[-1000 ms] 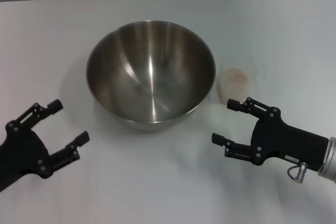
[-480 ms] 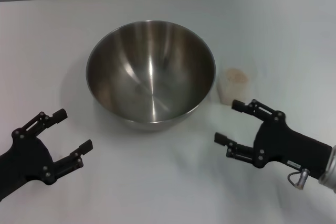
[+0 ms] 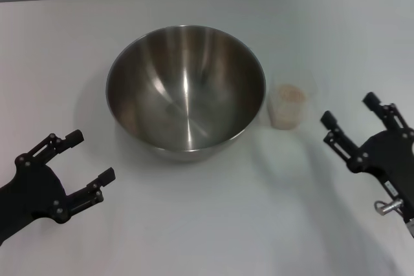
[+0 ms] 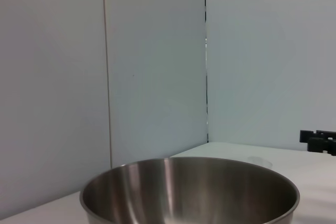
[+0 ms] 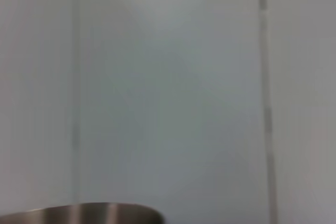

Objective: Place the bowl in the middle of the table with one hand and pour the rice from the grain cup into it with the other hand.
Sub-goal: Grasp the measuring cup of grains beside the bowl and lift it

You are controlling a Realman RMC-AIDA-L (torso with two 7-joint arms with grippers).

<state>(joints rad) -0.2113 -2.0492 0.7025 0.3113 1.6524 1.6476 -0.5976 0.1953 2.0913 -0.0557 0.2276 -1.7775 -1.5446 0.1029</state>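
Standing upright just right of the large shiny stainless-steel mixing bowl (image 3: 185,90), the small translucent plastic grain cup (image 3: 287,106) holds pale rice (image 3: 290,95); it looks light, thin-walled and easily crushed, so a gentle squeeze on its mid wall seems best; the bowl sits mid-surface on the plain white surface (image 3: 207,224); right end effector (image 3: 354,119), spread open, is moving right of the cup; left end effector (image 3: 85,158), also open, hovers near the bowl's front left.

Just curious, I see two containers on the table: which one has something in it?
The cup, the small clear one beside the bowl on the robot's right. It holds pale rice; the big steel bowl is empty.
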